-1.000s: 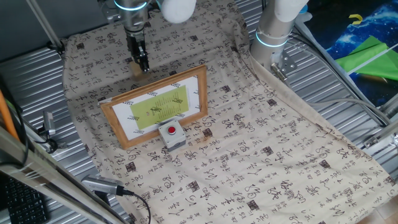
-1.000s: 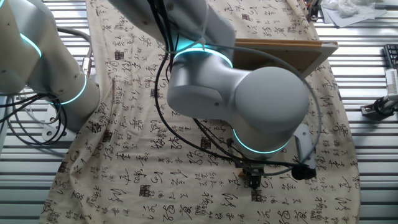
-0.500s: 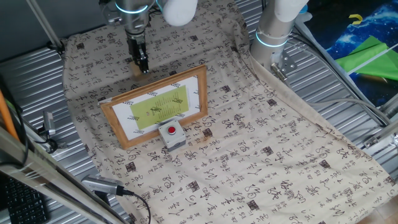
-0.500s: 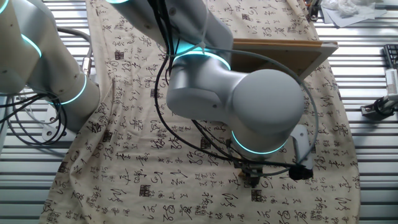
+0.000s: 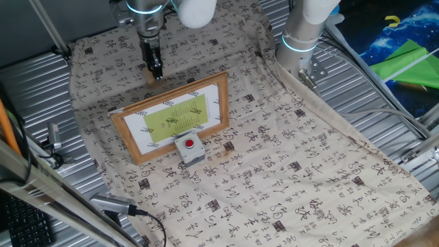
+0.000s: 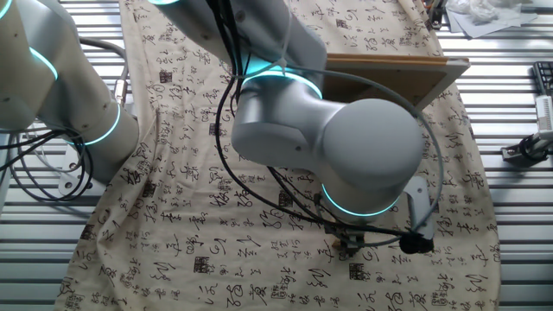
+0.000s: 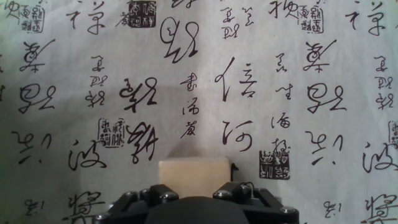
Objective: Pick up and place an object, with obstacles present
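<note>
Hand [image 5: 157, 71] hangs low at the far end of the desk [image 5: 288, 185], just behind the top edge of the picture frame [image 5: 171, 115]. Its fingers [image 7: 242, 190] close on the wooden cube [image 7: 193, 171], which the hand view shows clamped between them above the cloth printed with black characters [image 7: 261, 81]. Whether the cube touches the cloth is unclear. On one fixed view the frame stands upright, tilted, with its yellow-green print facing the camera. A grey box with a red button [image 5: 190, 148] sits touching the frame's near edge. From the other side, the arm's big grey joint [image 6: 346, 147] hides most of the hand.
</note>
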Controlling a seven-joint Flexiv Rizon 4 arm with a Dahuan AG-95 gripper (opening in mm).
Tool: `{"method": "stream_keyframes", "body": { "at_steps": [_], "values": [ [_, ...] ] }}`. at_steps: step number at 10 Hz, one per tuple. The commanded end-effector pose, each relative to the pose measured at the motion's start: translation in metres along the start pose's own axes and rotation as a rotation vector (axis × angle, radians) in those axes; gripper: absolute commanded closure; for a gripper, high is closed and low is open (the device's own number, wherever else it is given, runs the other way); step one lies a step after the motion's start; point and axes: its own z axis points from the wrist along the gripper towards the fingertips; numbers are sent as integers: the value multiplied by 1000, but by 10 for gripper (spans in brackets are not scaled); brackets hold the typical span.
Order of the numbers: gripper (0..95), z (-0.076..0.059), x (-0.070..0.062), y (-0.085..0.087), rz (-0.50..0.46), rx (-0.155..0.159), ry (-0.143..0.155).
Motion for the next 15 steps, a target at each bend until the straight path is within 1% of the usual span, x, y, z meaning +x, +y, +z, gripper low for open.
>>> {"method": "stream_keyframes", "body": {
  "at_steps": [1, 2, 3, 4, 6, 10, 11, 12, 15],
  "values": [
    [950, -12, -1, -1, -11, 2, 1],
    [950, -17, -2, -1, -17, 4, 1],
    [950, -26, -3, -1, -22, 4, 0],
    [950, -40, -5, -1, -32, 3, 1],
    [950, -50, -9, 0, -35, 2, 4],
    [950, -50, -10, 0, -37, 0, 5],
    [950, -54, -11, 0, -40, 0, 4],
    [950, -62, -12, 1, -42, -2, 5],
    [950, -91, -18, 5, -55, -5, 9]
  ]
}}
